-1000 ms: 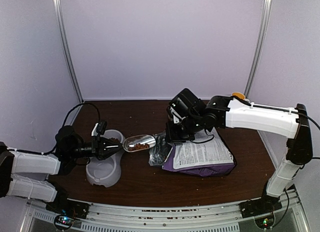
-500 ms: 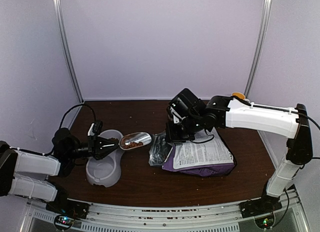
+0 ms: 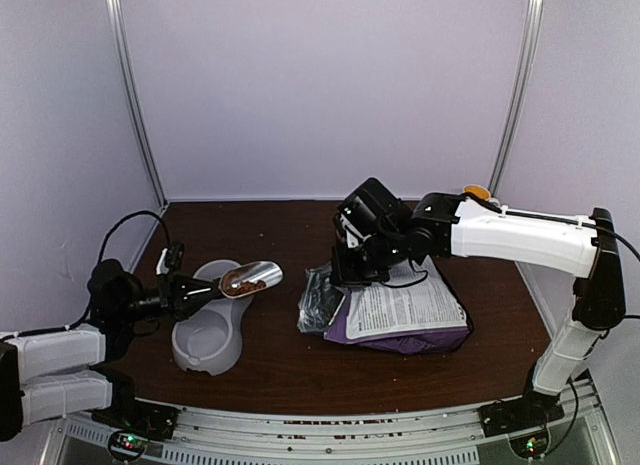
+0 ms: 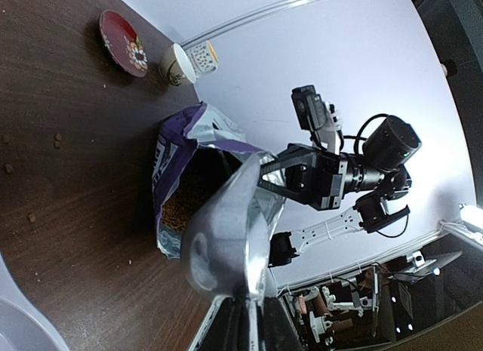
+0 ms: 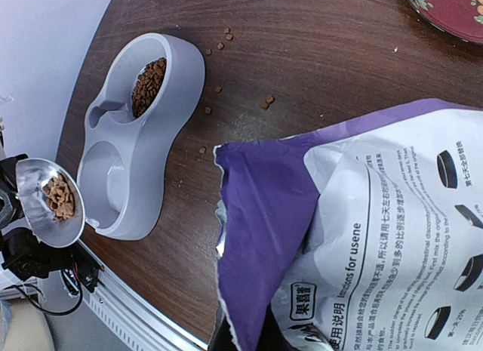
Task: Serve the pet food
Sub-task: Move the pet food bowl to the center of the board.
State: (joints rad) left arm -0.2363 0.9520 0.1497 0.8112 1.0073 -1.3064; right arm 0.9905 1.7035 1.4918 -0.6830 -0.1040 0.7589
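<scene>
Dark wood table; left gripper pinches metal scoop of kibble; right gripper pinches glossy bag

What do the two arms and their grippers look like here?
The left arm and right arm have white tube-like link casings joined by black joints. The left gripper and right gripper are black, with a black camera block at each wrist. A thin black cable loops loose above the left arm.

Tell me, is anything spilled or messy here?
Yes. A few stray kibble pellets lie scattered on the brown table, between the grey double bowl and the purple bag, instead of inside the bowl.
</scene>
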